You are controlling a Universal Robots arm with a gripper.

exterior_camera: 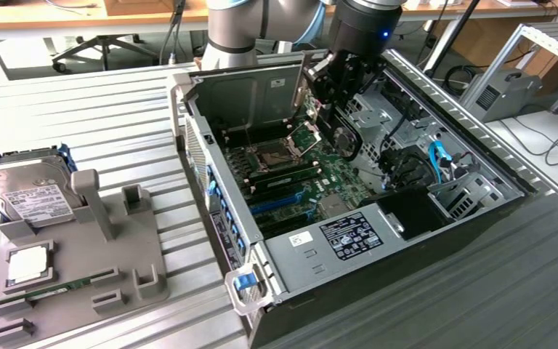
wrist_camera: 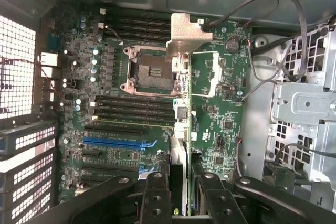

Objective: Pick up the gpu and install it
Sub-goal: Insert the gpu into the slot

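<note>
We see the gripper [exterior_camera: 336, 94] closed at middling width on the gpu [exterior_camera: 341, 138], which hangs edge-on directly beneath its fingers, we judge so that the card's connector edge faces the motherboard [wrist_camera: 220, 103] and its blue expansion slot [wrist_camera: 113, 142] below. The open computer case [exterior_camera: 197, 156] under the gripper contains that board and an open CPU socket [wrist_camera: 149, 72]. Well apart from the gripper, outside the case, the grey fixture [exterior_camera: 114, 269] holds a hard drive [exterior_camera: 32, 196], a processor [exterior_camera: 29, 263] and a RAM stick [exterior_camera: 51, 292].

Green mobo [wrist_camera: 220, 103], blue slot [wrist_camera: 113, 142], gpu [wrist_camera: 185, 38] silver bracket, black pincer [wrist_camera: 182, 184]
</note>
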